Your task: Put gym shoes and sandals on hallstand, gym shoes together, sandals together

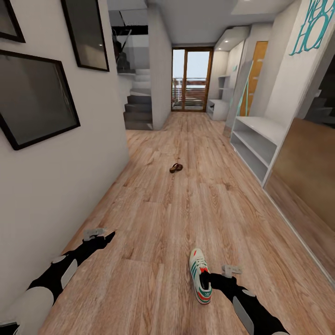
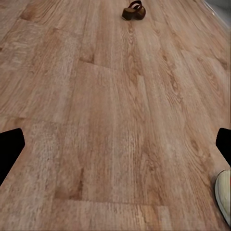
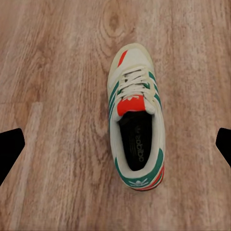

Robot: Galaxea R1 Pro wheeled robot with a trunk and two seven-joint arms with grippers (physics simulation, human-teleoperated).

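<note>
- Gym shoe (image 1: 200,276): white with green stripes and red-orange patches, lying upright on the corridor floor (image 1: 158,218); its toe points down the corridor, away from the robot; only one of the pair is in sight.
- Sandal (image 1: 176,168): brown, on the bare planks well beyond the gym shoe toward the glass door (image 1: 191,80); nothing lies between the two.
- Hallstand (image 1: 257,142): pale unit with two open shelf bays against the wall, beyond the gym shoe and off to the robot's right, near the sandal's level; both bays look bare; a second white bench (image 1: 217,109) stands farther on, near the door.
- Right gripper (image 1: 210,279): poised just beside the gym shoe's heel end; the right wrist view has the shoe (image 3: 137,132) centred from above, laces, tongue and dark insole legible, with fingertips (image 3: 10,149) far apart at the frame edges; the jaws are spread wide and hold nothing.
- Left gripper (image 1: 110,236): over bare floor, well apart from the gym shoe, near the picture wall (image 1: 56,177); likewise spread wide and unladen.
- Left wrist view: the sandal (image 2: 134,10) at the far edge and a sliver of the shoe's white toe (image 2: 224,195); the head view alone gives the hallstand, staircase (image 1: 138,104) and door.
</note>
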